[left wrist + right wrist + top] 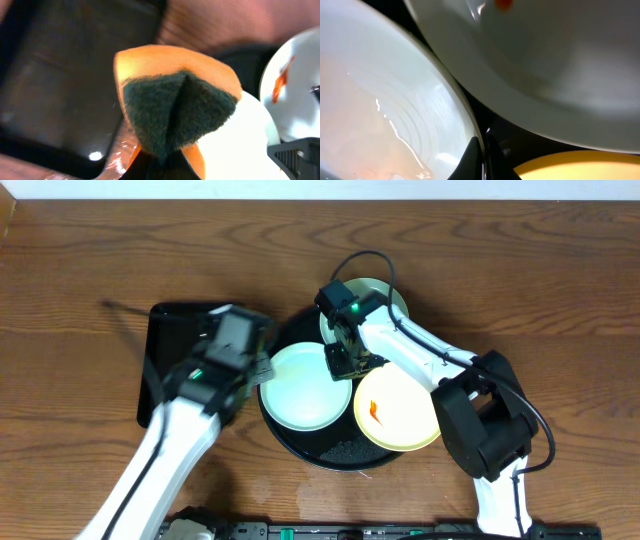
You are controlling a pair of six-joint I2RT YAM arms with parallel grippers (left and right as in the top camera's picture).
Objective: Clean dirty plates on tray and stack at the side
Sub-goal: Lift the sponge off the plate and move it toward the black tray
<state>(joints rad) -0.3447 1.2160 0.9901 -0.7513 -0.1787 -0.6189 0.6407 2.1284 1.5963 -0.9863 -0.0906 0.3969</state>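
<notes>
Left tool (161,164) pinching folded orange sponge (175,107), right tool (481,159) pinching rim of mint plate (385,100) on black tray (335,451)

Wood-grain tabletop (80,300) — bearing round tray (335,450), rectangular tray (168,338).

no readable text, labels, or numbers

Even bright overhead light, wrist views blurred, plate glare
</notes>
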